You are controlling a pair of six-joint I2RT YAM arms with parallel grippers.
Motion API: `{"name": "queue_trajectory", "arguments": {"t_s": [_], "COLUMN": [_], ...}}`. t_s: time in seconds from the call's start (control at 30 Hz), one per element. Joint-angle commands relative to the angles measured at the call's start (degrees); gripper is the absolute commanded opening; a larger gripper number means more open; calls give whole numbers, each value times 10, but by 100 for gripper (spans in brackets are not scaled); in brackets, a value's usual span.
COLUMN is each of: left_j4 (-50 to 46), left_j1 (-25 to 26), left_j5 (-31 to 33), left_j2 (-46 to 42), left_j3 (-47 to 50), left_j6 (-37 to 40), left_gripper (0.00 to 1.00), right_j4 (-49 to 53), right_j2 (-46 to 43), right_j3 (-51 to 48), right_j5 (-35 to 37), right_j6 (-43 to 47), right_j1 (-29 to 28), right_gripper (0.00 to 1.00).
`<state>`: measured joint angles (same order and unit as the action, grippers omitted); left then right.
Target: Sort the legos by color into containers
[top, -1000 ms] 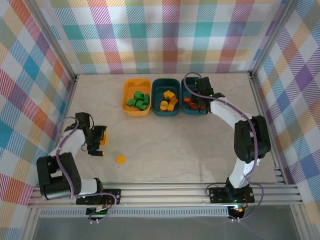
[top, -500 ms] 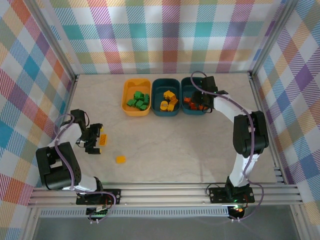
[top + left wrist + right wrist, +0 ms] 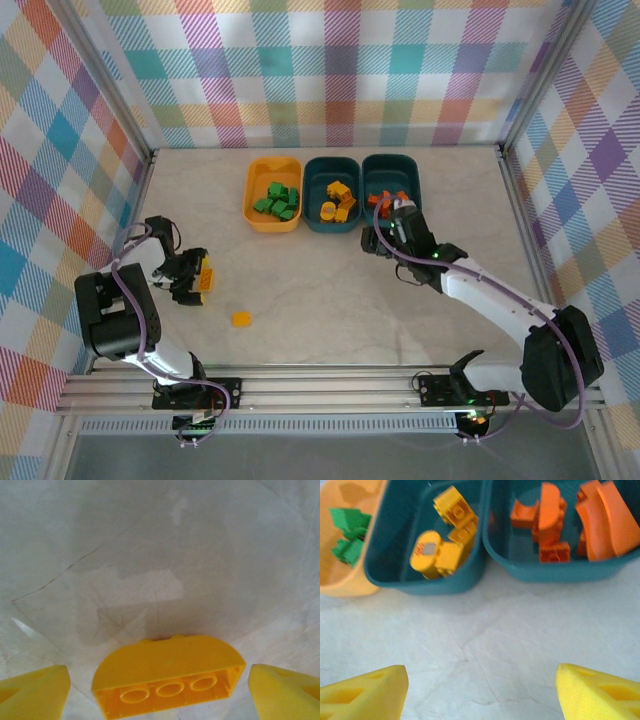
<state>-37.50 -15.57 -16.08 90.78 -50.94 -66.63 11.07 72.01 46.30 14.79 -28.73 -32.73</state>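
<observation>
Left wrist view: left gripper (image 3: 160,690) spread wide astride a yellow brick (image 3: 167,672), gaps both sides; right gripper (image 3: 480,692) spread wide, empty, bare bench (image 3: 485,640) between it and the teal bins (image 3: 427,586).

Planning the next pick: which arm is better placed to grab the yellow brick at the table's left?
Left. The left gripper has open fingers flanking the yellow brick; the right gripper is open but far off by the teal bins.

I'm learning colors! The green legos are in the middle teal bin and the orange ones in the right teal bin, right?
No. The top view shows the green legos in the yellow-orange bin on the left. The orange legos are in the right teal bin.
</observation>
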Motion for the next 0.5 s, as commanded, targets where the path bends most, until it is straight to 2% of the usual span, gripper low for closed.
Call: {"name": "queue_trajectory", "arguments": {"t_s": [0.0, 0.3, 0.47], "left_j4": [-23, -35, -22], "left_j1": [-7, -3, 20], "left_j5": [-4, 3, -4], "left_j2": [17, 50, 67], "left_j3": [-30, -48, -39], "left_j6": [-3, 0, 1], "left_gripper": [92, 89, 87], "right_j4": [-38, -72, -76], "right_j2": [-24, -28, -38], "right_j3": [-45, -77, -85], "right_j5": [23, 51, 67], "right_j6": [-4, -15, -15], "right_j1": [-6, -6, -6], "right_gripper": [77, 77, 77]}}
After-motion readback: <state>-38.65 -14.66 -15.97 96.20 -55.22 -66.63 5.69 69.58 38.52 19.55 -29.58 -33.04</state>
